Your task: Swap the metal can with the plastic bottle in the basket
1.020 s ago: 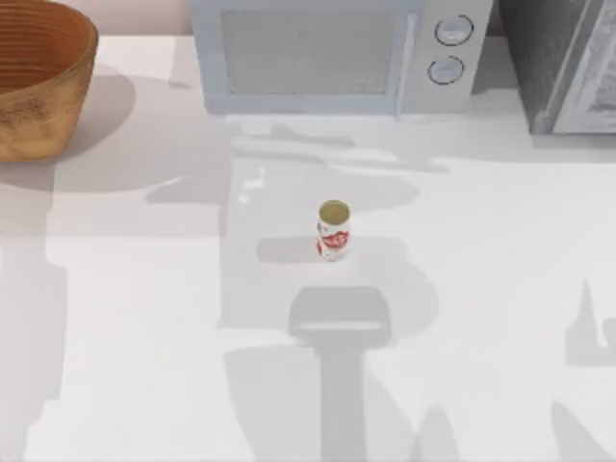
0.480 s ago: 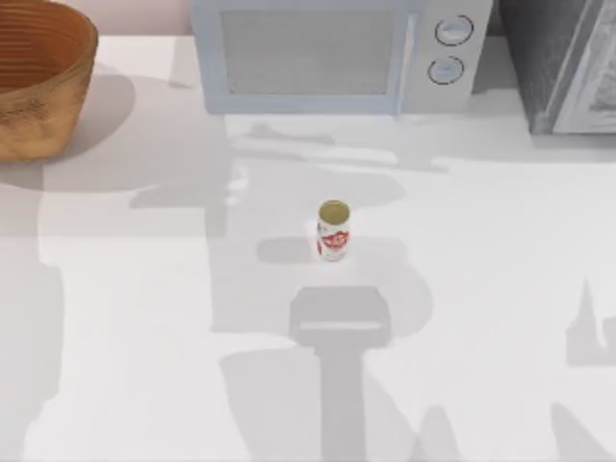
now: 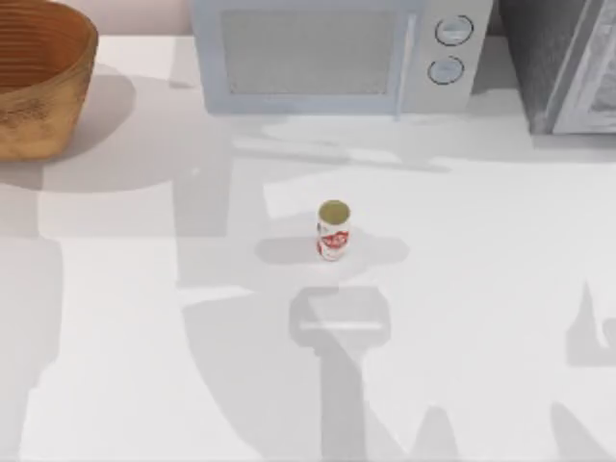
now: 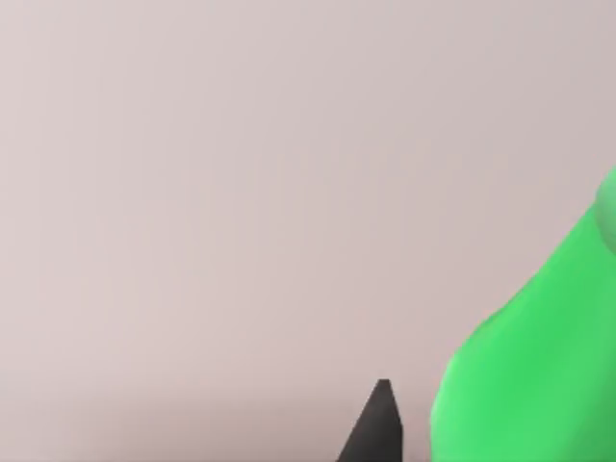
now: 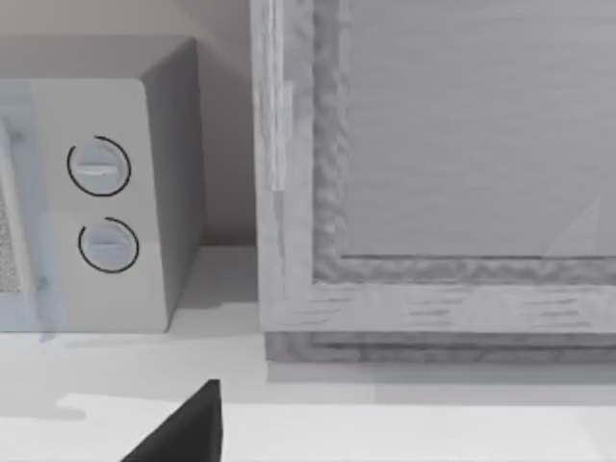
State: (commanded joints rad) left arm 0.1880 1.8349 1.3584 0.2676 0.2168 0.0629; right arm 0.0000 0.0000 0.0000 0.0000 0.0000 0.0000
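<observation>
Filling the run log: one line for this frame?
can: upright, table centre | bottle: beside left fingertip, grip unclear | basket: far left | right fingertip: facing microwave

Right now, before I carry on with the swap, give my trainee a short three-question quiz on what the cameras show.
1. True or false: the metal can lies on its side inside the basket.
2. Which object appears beside the dark fingertip in the left wrist view?
A. the plastic bottle
B. a mug
C. a spoon
3. Fill in: the right wrist view faces the microwave with two round ______.

Key
1. False: it stands upright on the table, apart from the basket.
2. A
3. knobs
</observation>
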